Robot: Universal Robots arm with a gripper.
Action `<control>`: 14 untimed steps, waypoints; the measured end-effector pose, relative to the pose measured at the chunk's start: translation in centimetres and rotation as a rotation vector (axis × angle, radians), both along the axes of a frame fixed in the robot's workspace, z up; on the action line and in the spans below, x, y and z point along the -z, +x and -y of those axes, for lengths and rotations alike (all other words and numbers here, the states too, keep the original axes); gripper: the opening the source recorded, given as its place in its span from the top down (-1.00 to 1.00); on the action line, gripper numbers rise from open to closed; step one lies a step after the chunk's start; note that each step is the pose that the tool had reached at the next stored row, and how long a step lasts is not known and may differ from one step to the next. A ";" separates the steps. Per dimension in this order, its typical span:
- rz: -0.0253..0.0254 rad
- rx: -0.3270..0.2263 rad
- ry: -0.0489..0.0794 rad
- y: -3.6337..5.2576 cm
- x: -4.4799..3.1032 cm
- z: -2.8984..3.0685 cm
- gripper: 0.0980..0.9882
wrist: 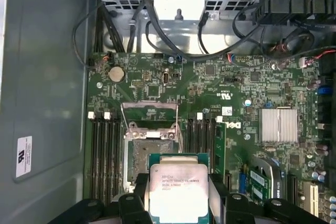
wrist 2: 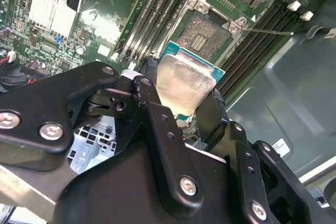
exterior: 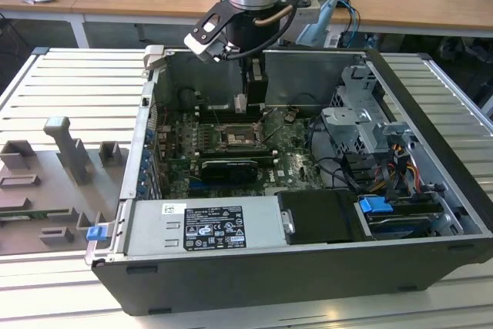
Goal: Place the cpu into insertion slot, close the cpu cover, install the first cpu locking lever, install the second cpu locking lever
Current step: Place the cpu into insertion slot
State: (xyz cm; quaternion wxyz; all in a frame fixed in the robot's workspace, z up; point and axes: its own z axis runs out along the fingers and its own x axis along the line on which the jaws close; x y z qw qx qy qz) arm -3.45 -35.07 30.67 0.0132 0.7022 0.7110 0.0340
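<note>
cpu [wrist: 177, 184]: printed face turned away from board, near the insertion slot [wrist: 148, 158]
gripper [wrist: 177, 196]: clamped on cpu edges
cpu cover [wrist: 149, 113]: lifted open

slot [wrist: 139, 156]: we see a dark square.
cover [wrist: 149, 113]: shiny frame, flipped open.
cpu [wrist: 178, 190]: flat silver square, held up near slot.

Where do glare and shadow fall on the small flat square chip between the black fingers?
Second wrist view: glare whitens the pale silvery square cpu clamped in the black gripper. First wrist view: glare whitens the lower part of its face. Exterior view: the open dark computer case shades its inside.
</note>
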 end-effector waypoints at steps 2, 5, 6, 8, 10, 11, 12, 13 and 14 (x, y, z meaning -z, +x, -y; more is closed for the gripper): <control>-0.0001 0.000 0.000 0.00 0.35 0.00 0.01; 0.0000 -0.001 0.000 0.00 0.90 -0.01 0.01; -0.0001 -0.004 0.000 0.00 1.07 -0.03 0.01; -0.0002 -0.017 0.000 0.00 1.47 -0.04 0.01; -0.0001 -0.034 0.000 -0.01 1.98 -0.04 0.01; -0.0002 -0.041 0.000 -0.01 2.28 -0.04 0.01; -0.0002 -0.045 0.000 -0.01 2.57 -0.05 0.01; -0.0002 -0.046 0.000 -0.01 3.00 -0.11 0.01; -0.0004 -0.046 0.000 -0.03 3.43 -0.27 0.01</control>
